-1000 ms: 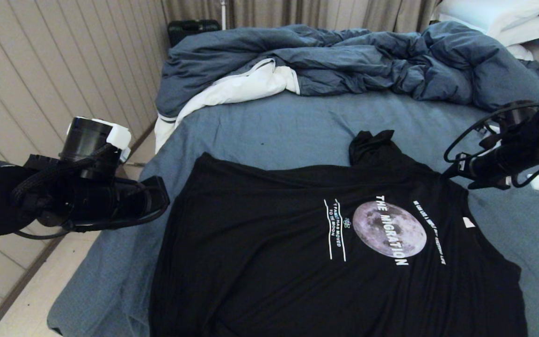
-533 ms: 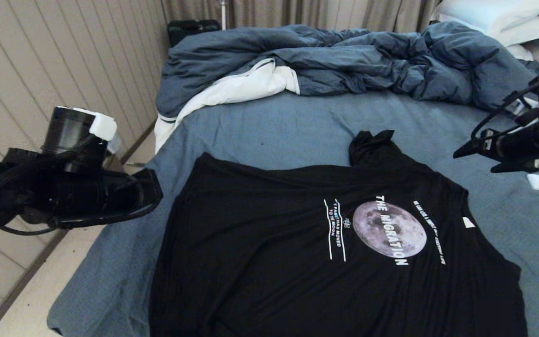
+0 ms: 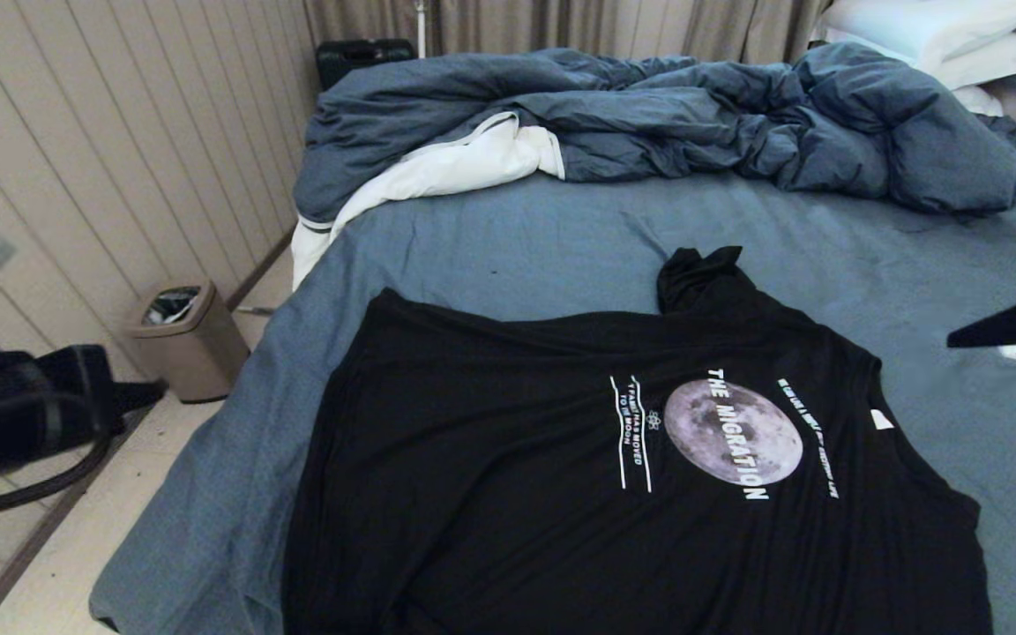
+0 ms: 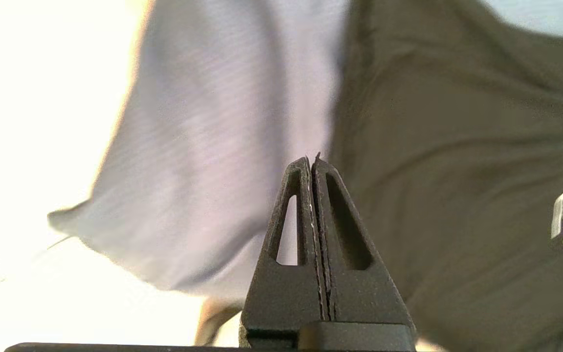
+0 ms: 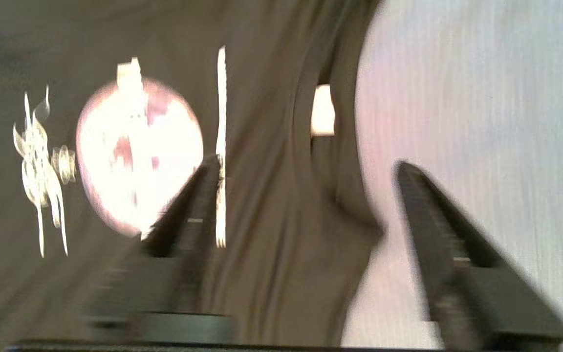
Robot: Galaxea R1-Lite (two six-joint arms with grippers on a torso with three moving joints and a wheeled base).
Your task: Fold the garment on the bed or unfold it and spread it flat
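Head view: both arms have drawn back to the edges.
Shirt (image 3: 631,476): flat, released, looks spread.
Left gripper (image 4: 313,164): closed, empty.
Right gripper (image 5: 306,171): spread apart, empty.

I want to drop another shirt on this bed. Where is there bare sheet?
Bare sheet runs between the duvet and the T-shirt, and right of the shirt under the right gripper. The far side is crowded with duvet and pillows.
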